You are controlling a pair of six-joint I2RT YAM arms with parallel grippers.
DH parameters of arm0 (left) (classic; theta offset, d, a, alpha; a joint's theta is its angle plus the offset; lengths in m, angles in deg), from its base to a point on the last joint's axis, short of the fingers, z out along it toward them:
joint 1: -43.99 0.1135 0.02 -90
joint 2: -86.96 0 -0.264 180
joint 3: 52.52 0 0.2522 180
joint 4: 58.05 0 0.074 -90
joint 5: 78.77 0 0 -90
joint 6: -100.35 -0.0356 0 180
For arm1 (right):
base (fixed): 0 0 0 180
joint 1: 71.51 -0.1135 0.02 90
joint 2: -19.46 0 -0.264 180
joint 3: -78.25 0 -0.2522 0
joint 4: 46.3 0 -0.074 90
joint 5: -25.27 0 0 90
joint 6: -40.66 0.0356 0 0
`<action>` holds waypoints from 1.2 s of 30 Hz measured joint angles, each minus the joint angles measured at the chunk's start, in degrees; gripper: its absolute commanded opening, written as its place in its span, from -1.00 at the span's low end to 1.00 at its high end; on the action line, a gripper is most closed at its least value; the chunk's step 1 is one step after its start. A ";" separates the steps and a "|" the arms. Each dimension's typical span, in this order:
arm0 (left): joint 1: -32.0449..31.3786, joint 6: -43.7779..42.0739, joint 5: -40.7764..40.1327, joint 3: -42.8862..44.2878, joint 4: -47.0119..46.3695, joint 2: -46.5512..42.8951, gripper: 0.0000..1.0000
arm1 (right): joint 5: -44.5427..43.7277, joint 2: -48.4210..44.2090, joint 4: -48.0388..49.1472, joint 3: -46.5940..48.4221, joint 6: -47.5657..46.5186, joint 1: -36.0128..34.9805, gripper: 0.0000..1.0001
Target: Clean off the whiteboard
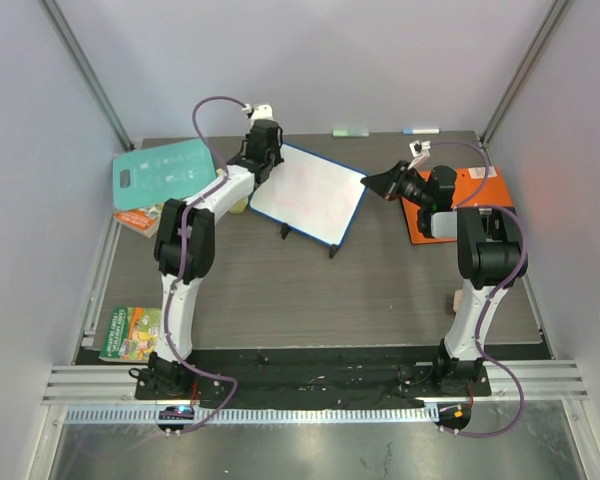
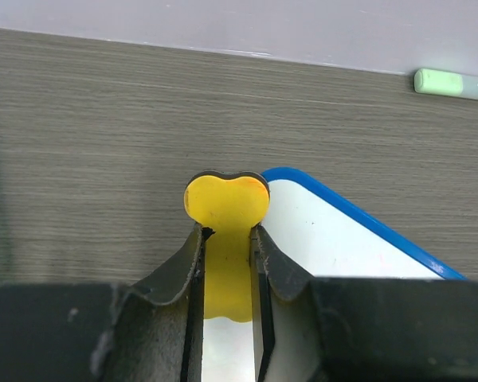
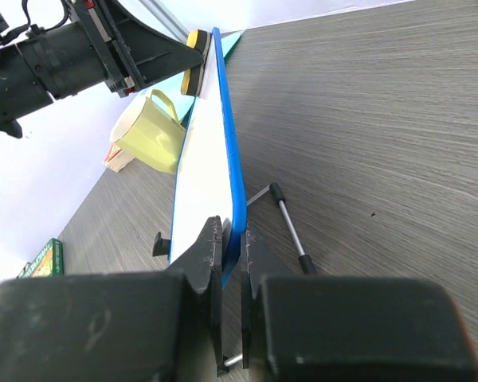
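From above, the whiteboard (image 1: 308, 193) is standing tilted on thin black feet in the middle of the grey wood-grain table (image 1: 380, 290). It is a smooth white rectangle in a rounded blue frame. The left gripper (image 1: 268, 150) is sitting at its far left corner and the right gripper (image 1: 375, 183) at its right corner. A teal cutting board (image 1: 160, 172) is lying off to the left. An orange folder (image 1: 475, 190) is lying partly under the right arm, and a green book (image 1: 130, 333) is lying by the near left edge.

Through the left wrist camera, the left fingers (image 2: 183, 270) are clenching a flat yellow eraser (image 2: 227, 199) with a lobed top. The eraser is overlapping the whiteboard's rounded corner. A pale green marker (image 2: 450, 83) is lying along the back wall.

Through the right wrist camera, the right jaws are pinching the whiteboard's blue edge, and the whiteboard is running edge-on away toward the eraser. A thin metal stand leg (image 3: 291, 227) with a black tip is resting on the table just to the right. A pale yellow mug (image 3: 147, 135) is standing on the far side, partly hidden by the whiteboard.
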 measured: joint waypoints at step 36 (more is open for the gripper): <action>-6.51 7.56 -6.58 -35.63 -11.08 -16.79 -1.00 | 1.53 0.00 2.12 0.00 0.02 -0.11 -0.97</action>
